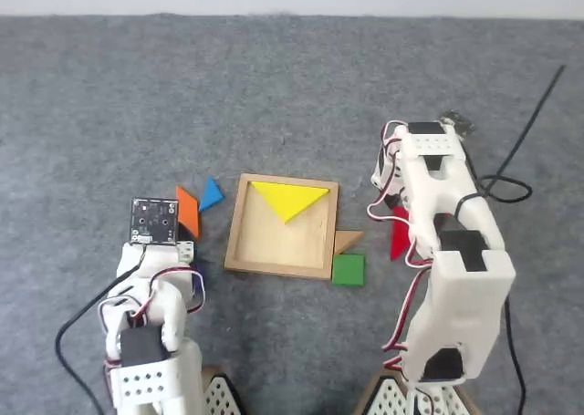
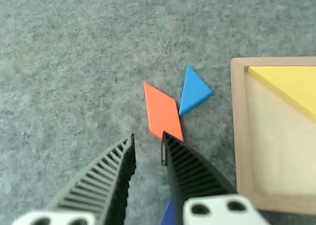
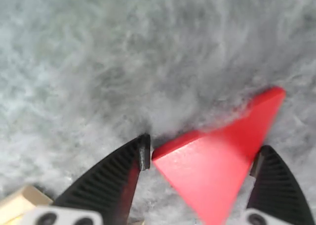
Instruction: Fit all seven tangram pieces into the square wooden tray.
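Item one, the square wooden tray [image 1: 278, 268]: pale raised rim, smooth bare floor, lying flat on the grey felted table [image 1: 109, 96]. I place everything else by it. Inside the tray, the yellow triangle [image 1: 287, 199] lies with its long edge tight along the far rim, probably so that the remaining floor stays one open area. Outside the tray, beside the rim facing the left arm, the orange parallelogram [image 1: 187, 212] and the small blue triangle [image 1: 211, 194] lie flat and touch at a corner. The left pincer [image 2: 148, 138] hovers just short of the parallelogram, its ribbed black jaws slightly apart and empty. A dark blue sliver [image 2: 168, 214] shows beneath it; I cannot tell its shape. At the tray's opposite near corner, the green square [image 1: 348, 269] sits against the rim, with a tan wooden triangle [image 1: 348, 241] just beyond it. Further from that side, the glossy, thick-edged red triangle [image 3: 217, 175] lies flat. The right pincer [image 3: 202, 156] is wide open around it, which I judge to be readiness for a grip. Six pieces are not yet in the tray.
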